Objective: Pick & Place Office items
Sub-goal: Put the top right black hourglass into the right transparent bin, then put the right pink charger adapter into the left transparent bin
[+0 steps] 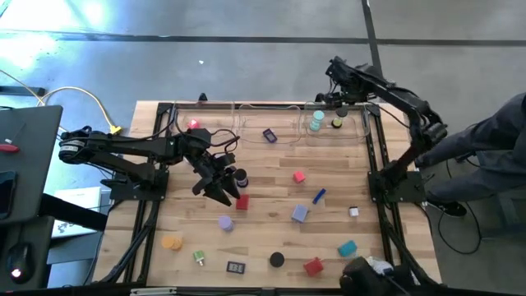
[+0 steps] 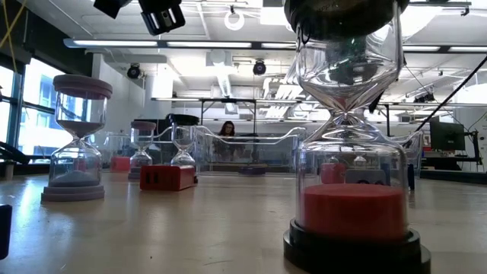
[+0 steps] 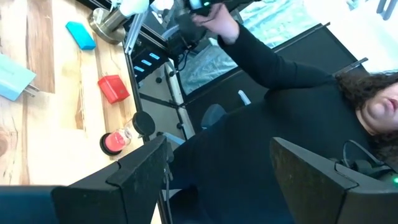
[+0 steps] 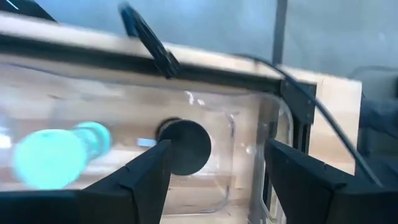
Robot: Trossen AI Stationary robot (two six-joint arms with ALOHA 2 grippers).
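1. Over the wooden table (image 1: 271,238), seen from above, the left gripper (image 1: 220,191) hangs near the middle with fingers apart, nothing between them, just beside a red block (image 1: 242,201) and a black-capped piece (image 1: 240,176). The right gripper (image 1: 339,97) sits above the clear tray (image 1: 358,131) at the far edge, where a teal piece (image 1: 316,121) lies. Other items are scattered: a lavender block (image 1: 300,213), a blue stick (image 1: 318,196), a teal block (image 1: 347,247), an orange cap (image 1: 171,242).
2. At table height, glassy sand timers loom: one with red sand (image 2: 351,152) close up, a lilac-capped one (image 2: 76,137) farther off. A person (image 2: 227,129) sits in the bright room behind.
3. From the left wrist, dark fingers (image 3: 140,174) spread wide, empty; a person's dark sleeve (image 3: 261,56) fills the background.
4. From the right wrist, fingers (image 4: 146,174) stand parted, holding nothing, above the tray's smooth, see-through wall, a black round cap (image 4: 184,145) between them.
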